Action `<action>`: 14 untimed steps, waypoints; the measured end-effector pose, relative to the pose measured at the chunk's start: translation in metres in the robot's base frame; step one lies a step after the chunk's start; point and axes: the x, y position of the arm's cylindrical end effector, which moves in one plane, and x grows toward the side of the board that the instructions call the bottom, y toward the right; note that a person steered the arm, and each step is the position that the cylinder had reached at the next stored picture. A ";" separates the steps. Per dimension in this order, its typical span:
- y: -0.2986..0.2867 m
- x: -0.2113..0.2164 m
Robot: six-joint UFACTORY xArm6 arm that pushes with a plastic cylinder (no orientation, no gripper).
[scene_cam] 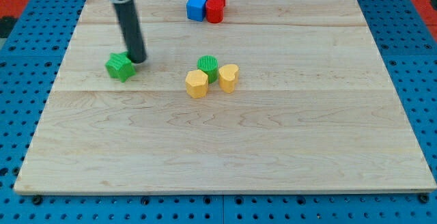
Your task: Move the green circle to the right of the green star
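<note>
The green circle sits near the board's middle, wedged between two yellow blocks. The green star lies toward the view's left, well apart from the circle. My tip stands just right of the green star and slightly above it, touching or nearly touching its upper right edge. The tip is far left of the green circle.
A yellow hexagon touches the circle at its lower left, and a yellow heart-like block touches it at the right. A blue block and a red block sit together at the wooden board's top edge.
</note>
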 end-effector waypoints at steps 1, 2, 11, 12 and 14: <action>-0.043 0.000; -0.014 -0.017; 0.161 0.022; 0.159 0.051; 0.090 0.053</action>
